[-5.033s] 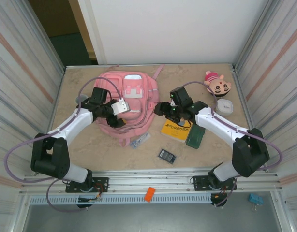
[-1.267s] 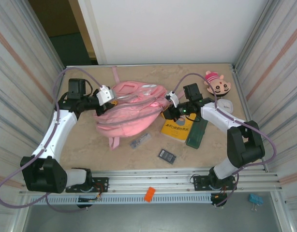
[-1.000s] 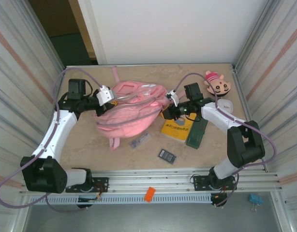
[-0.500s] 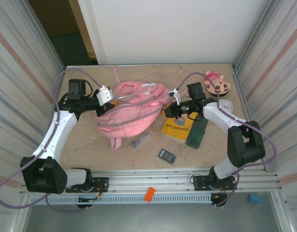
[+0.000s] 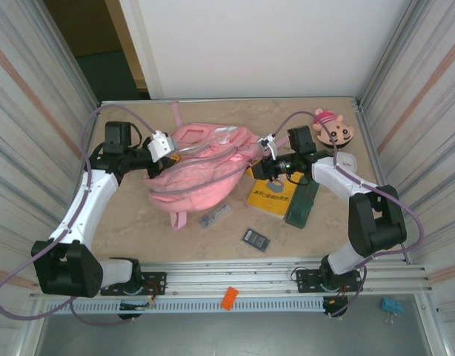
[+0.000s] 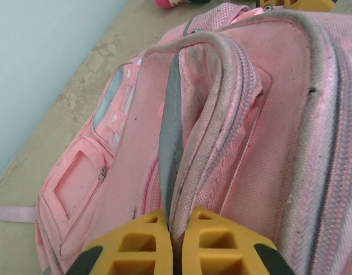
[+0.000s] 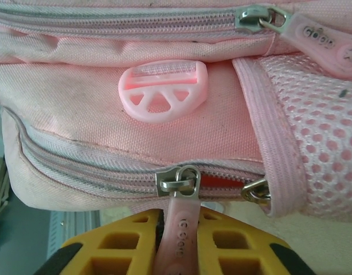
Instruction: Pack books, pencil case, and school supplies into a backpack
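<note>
The backpack [image 5: 201, 174] is lying on its side on the table [image 5: 138, 230], and both grippers are right at it. At its left end, the left gripper [image 6: 177, 243] is clamping a padded fold of the fabric. Its yellow fingers [image 6: 222, 246] are squeezing from both sides with basically no gap. At the right end, the right gripper [image 7: 179, 238] is closing on a pink zip pull [image 7: 177, 220], jaws still part open around the tab and the slider sitting just above them. A sliver of red is showing right of that slider. A second zip is running along the top of that wrist view with its own pull [image 7: 319, 34], and a pink plastic buckle [image 7: 163, 91] is lying flat between the two zips.

Everything else is sitting outside the backpack:
- The book [image 5: 270, 194] is lying just right of it.
- The pencil case [image 5: 300, 206] is resting right up against the book's right edge.
- The silvery-blue item [image 5: 214, 216] is lying just below the backpack.
- The calculator [image 5: 256, 239] is sitting nearer the front edge.
- The doll [image 5: 333, 127] is sitting in the far right corner.
</note>
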Controlling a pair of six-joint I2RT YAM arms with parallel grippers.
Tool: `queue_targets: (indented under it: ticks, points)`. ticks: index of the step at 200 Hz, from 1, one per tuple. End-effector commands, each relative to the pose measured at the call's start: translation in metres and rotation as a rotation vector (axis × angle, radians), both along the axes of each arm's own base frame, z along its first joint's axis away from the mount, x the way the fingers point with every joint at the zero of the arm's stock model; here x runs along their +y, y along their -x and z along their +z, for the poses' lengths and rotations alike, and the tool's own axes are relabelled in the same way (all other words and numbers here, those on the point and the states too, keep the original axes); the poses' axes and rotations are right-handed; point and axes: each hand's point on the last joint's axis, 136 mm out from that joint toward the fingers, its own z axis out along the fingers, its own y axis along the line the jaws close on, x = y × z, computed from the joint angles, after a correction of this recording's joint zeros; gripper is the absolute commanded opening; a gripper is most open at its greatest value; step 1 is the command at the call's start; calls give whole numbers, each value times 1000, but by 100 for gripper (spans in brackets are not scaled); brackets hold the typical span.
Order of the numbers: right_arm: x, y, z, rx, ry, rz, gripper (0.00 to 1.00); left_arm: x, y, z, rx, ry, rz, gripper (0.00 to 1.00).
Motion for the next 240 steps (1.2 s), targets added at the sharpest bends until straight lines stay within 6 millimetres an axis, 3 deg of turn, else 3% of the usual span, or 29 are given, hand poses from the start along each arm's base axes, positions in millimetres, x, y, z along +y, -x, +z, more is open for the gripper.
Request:
queue_targets:
  ticks: [1,37,66,85,131,177,240]
  points:
    - [3,5,17,-12,-61,27,23,-1,-2,29,-103,46,2,0]
    - [3,3,18,27,-89,27,26,-1,0,31,-110,51,0,0]
    - [2,0,15,31,-73,14,8,-1,0,31,-109,53,4,0]
    - [0,-1,12,31,-53,-2,1,0,-3,32,-110,58,23,0]
    - [-4,-2,10,-34,66,-44,0,13,-26,32,-94,26,215,0]
    - [13,12,21,-118,174,-24,0,21,-48,34,-60,-6,473,0]
    - [45,42,32,-130,210,31,0,2,-63,31,-16,7,637,0]
